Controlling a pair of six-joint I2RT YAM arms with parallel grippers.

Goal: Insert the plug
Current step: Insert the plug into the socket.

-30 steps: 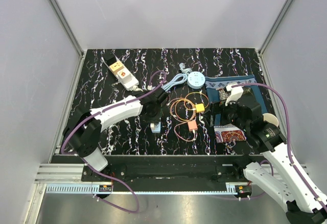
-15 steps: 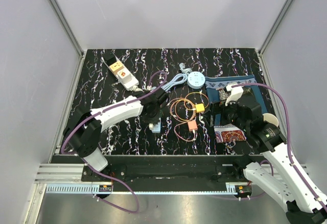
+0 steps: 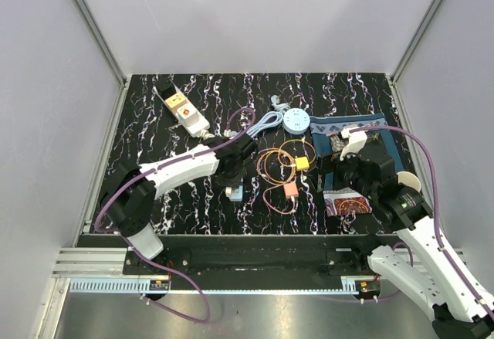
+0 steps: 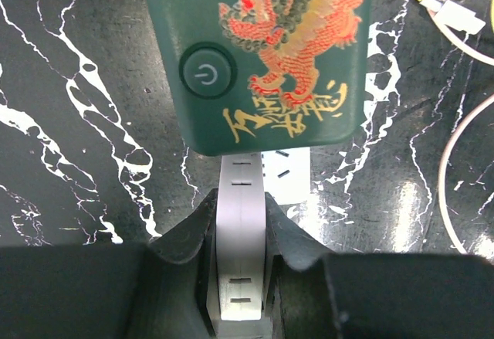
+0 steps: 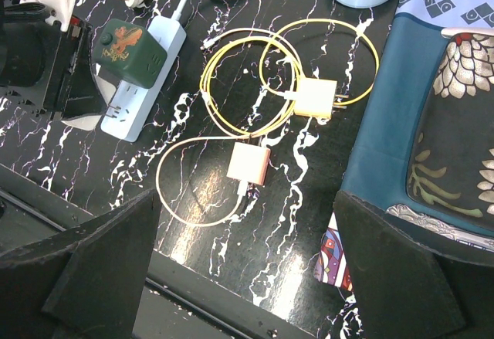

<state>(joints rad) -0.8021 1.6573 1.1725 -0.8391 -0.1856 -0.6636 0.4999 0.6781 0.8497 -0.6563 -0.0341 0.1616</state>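
Note:
The plug (image 4: 266, 53) is a dark green block with a red and gold dragon and a round power button. It sits on top of a white power strip (image 4: 241, 200); its prongs are hidden. My left gripper (image 4: 241, 200) is shut on a thin white piece beside the strip, just short of the plug. The right wrist view shows the same plug (image 5: 130, 45) on the strip (image 5: 127, 119), with the left gripper (image 5: 73, 84) beside it. From above, the left gripper (image 3: 231, 175) covers the plug and only the strip's end (image 3: 235, 194) shows. My right gripper (image 5: 247, 277) hangs open over the blue cloth, right of the strip.
A yellow charger (image 5: 316, 98) and a pink charger (image 5: 248, 165) lie with looped cables between the arms. A blue cloth (image 5: 394, 123) lies at the right. A second power strip (image 3: 185, 111) and a round light blue socket (image 3: 296, 120) sit at the back.
The left arm has edged very slightly to the right; the right arm has not moved.

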